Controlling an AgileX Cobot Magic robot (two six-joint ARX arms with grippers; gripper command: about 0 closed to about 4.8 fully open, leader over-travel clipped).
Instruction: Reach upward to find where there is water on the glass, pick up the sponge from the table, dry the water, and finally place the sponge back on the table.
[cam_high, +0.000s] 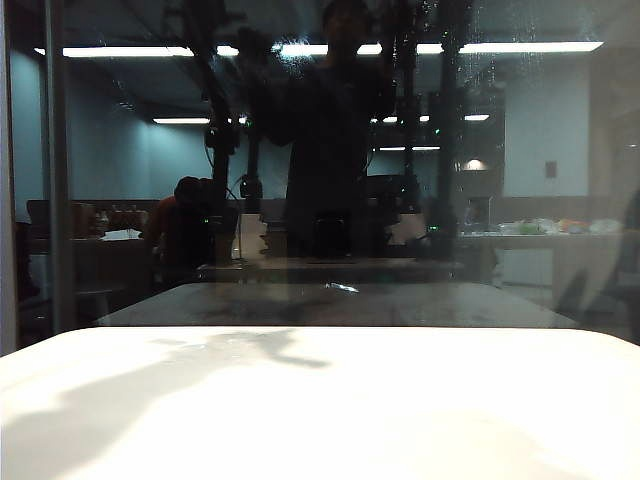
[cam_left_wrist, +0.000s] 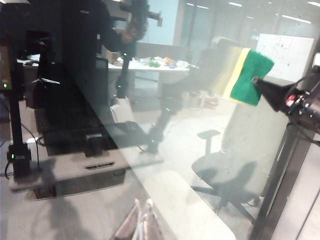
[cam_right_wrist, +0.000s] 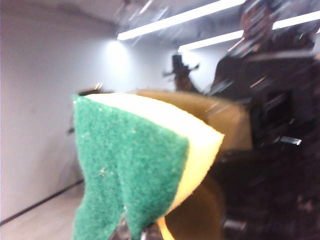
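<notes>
The sponge (cam_right_wrist: 140, 165), green scouring face and yellow foam, is pinched between the jaws of my right gripper (cam_right_wrist: 136, 233), raised close to the glass (cam_high: 320, 200). The left wrist view shows the sponge (cam_left_wrist: 248, 76) up high on the right gripper's dark fingers (cam_left_wrist: 267, 90), with its dim mirror image beside it. Fine whitish water droplets (cam_high: 487, 40) speckle the top of the pane. My left gripper (cam_left_wrist: 142, 212) hangs shut and empty before the glass. Only the left gripper itself appears in the exterior view. The white table (cam_high: 320, 410) carries only arm shadows.
A grey upright frame post (cam_high: 55, 170) stands at the pane's left side. A dark metal post (cam_left_wrist: 280, 175) runs beside the right arm. Reflected or seen through the pane are an office chair (cam_left_wrist: 220, 170) and desks.
</notes>
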